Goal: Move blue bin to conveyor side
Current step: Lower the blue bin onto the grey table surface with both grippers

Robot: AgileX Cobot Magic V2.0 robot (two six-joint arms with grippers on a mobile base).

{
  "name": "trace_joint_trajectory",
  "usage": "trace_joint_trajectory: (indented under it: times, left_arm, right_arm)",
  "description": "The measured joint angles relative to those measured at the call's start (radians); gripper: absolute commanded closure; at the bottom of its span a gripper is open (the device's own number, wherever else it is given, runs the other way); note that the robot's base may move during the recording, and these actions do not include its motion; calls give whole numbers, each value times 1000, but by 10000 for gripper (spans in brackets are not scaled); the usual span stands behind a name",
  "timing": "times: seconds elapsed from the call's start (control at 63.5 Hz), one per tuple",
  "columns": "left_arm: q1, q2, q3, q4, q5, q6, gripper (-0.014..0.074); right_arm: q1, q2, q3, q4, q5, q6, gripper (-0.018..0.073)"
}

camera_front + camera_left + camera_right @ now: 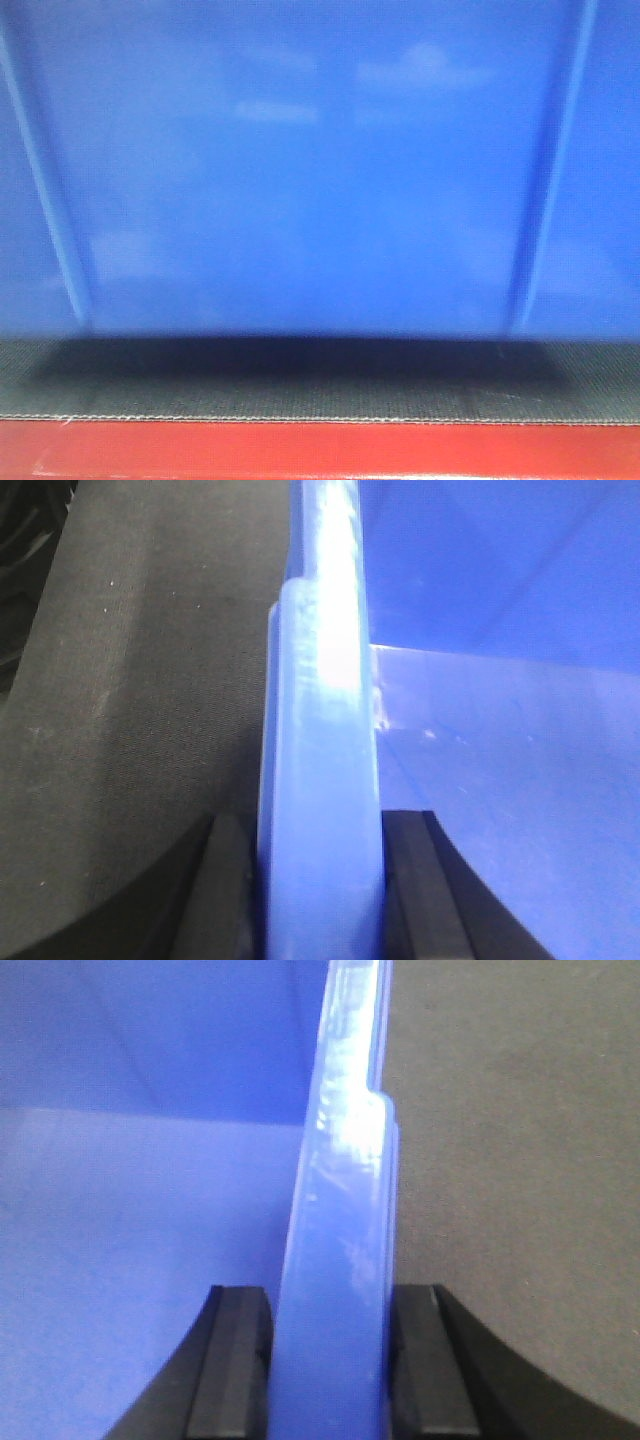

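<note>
Both grippers, left gripper (320, 890) and right gripper (330, 1370), are pinching the blue bin (310, 170) rim, which is held just above the conveyor (300, 385).

Left gripper (322, 900) clamped on the blue bin (320, 780) rim

Its 2 black fingers (225, 900) press the glossy rim from both sides; dark woven conveyor (130, 710) lies left, bin interior right.

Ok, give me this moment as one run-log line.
blue bin: held just above conveyor | left gripper: shut on bin rim | right gripper: shut on opposite rim | bin interior: looks empty where visible
</note>
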Motion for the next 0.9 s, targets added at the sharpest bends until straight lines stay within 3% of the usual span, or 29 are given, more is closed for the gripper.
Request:
trace_joint_trajectory:
  times: [0.173,0.378,0.898]
  left_arm:
    - [-2,2,80,2,-116,2,615]
    - [-2,42,91,13,-206,2,615]
    - [-2,153,91,26,-308,2,615]
  right_arm:
    - [0,34,51,-8,-122,2,639]
    - [0,68,53,-18,-170,2,639]
    - [-2,168,54,-38,-266,8,639]
